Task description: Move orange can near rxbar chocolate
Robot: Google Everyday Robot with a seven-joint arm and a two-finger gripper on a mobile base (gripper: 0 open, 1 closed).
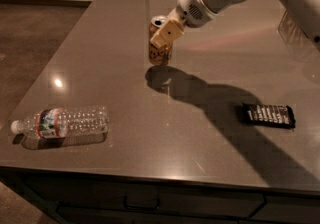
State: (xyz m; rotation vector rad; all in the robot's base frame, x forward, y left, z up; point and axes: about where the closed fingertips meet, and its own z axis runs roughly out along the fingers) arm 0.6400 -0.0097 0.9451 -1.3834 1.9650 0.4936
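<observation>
gripper (164, 37) on orange can (159, 54), rxbar chocolate (268, 115) right

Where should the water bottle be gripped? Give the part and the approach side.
Grip the water bottle across its ribbed middle, coming from above: it lies on its side, cap to the left. The gripper holds the orange can farther back.

You face a likely office kitchenette: grey counter (95, 63), drawer fronts (142, 202) under its near edge, brown floor (30, 33) past its left edge. Toward the far edge, the gripper (163, 38) clasps the orange can (159, 56).
</observation>
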